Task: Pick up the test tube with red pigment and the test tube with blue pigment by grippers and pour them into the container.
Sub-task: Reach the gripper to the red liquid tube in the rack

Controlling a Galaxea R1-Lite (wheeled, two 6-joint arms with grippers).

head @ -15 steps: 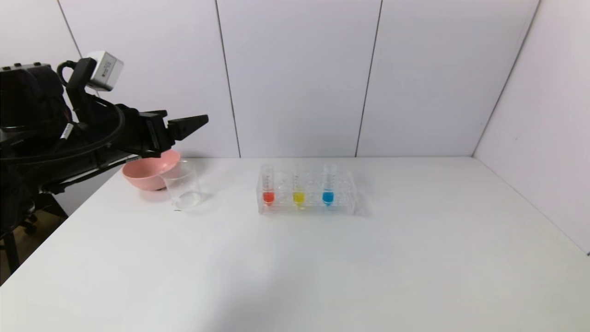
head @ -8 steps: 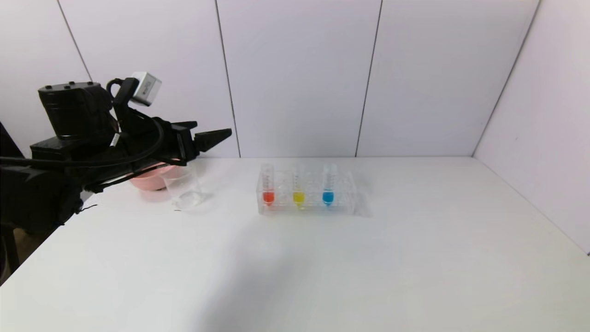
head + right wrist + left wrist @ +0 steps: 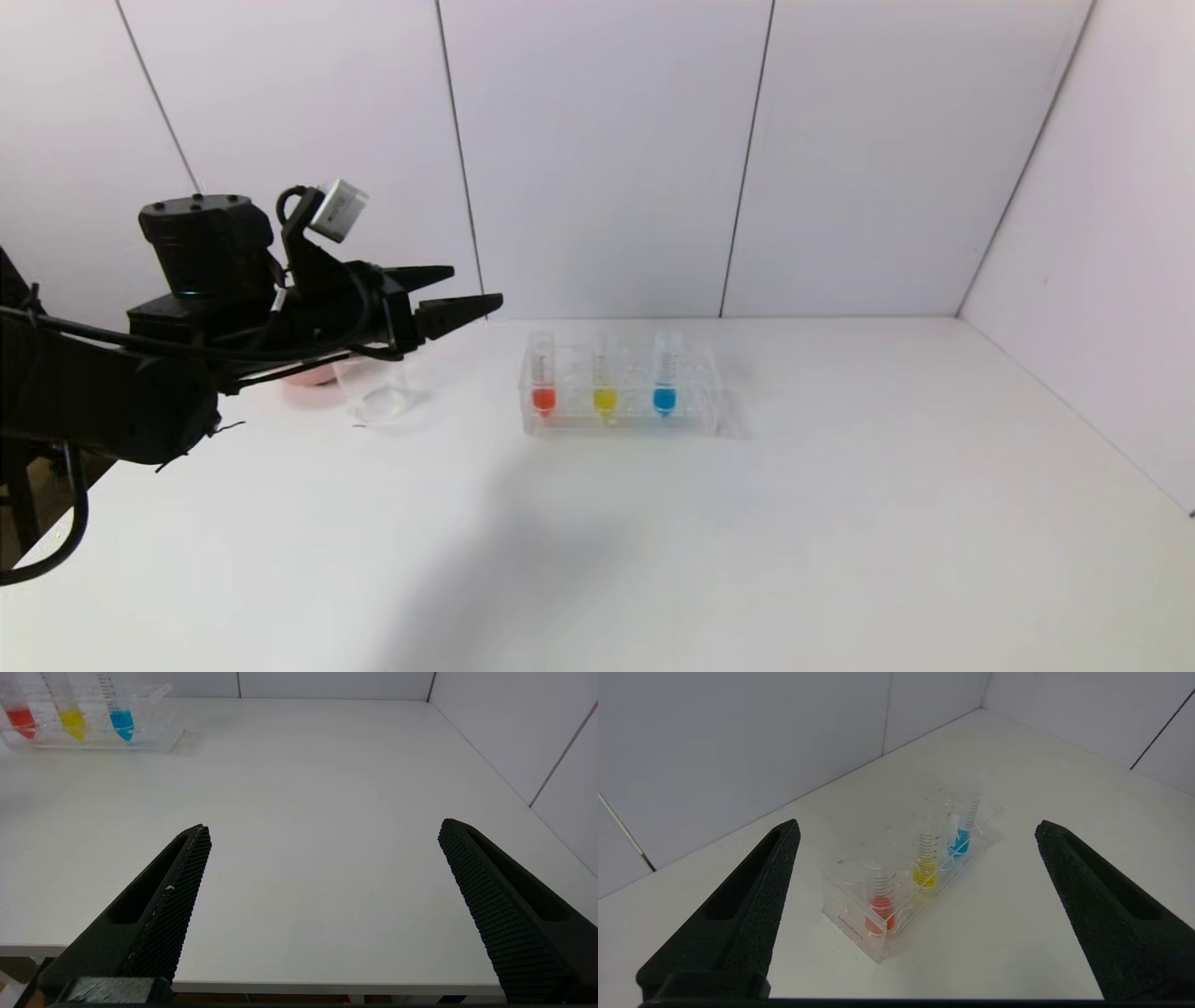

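Left gripper [image 3: 471, 291] hangs above the table's left rear area, over the container [image 3: 375, 387], fingers spread wide and holding nothing, tips pointing toward the tube rack [image 3: 695, 387]. Right gripper [image 3: 322, 835] sits low at the near edge of the table, well apart from the rack, fingers likewise spread and empty; it does not appear in the head view.

Surface: a plain white table [image 3: 840, 523], matte, with soft shadow beneath the left arm. The container stands upright at left rear, partly screened by the arm, with a pink bowl [image 3: 308, 377] just behind it, mostly hidden.

The clear rack stands near the table's middle rear. It holds three upright tubes in a row: the test tube with red pigment [image 3: 542, 375] at the end nearest the container, a yellow tube [image 3: 604, 378] in the middle, and the test tube with blue pigment [image 3: 664, 375] beyond it. Each carries a little liquid in its tapered bottom.

Room: pale panelled walls [image 3: 607, 159] with thin dark seams enclose the table at the rear and the right side, meeting in a corner at right rear.
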